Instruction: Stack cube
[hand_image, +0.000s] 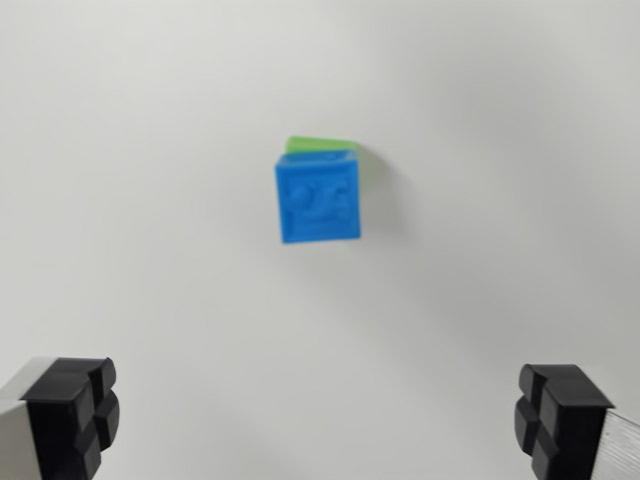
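Wrist view, looking down past the jaws of the gripper (320, 420) onto a pale surface (150, 200). The jaws stand wide apart and hold nothing: one black fingertip (72, 412) sits in the lower corner on the wrist view's left, the other at the lower corner on the wrist view's right, with bare surface filling the whole gap between them. Each fingertip shows a moulded black pad with a cross-shaped groove, mounted on a light grey finger body that runs out of the picture's bottom edge

Above the gap, near the middle of the picture and well apart from both fingertips, the blue cube (319, 198) presents its top face to the camera; this face carries a raised relief pattern, too blurred to read. The blue cube rests on top of the green cube (325, 146), which is almost wholly covered: only a thin green strip shows along the far edge of the blue cube and a sliver down its side toward the wrist view's right. The two cubes are in contact and nearly aligned, the upper one turned very slightly relative to the picture's edges. A faint soft shadow lies on the surface beside the stack, toward the wrist view's right
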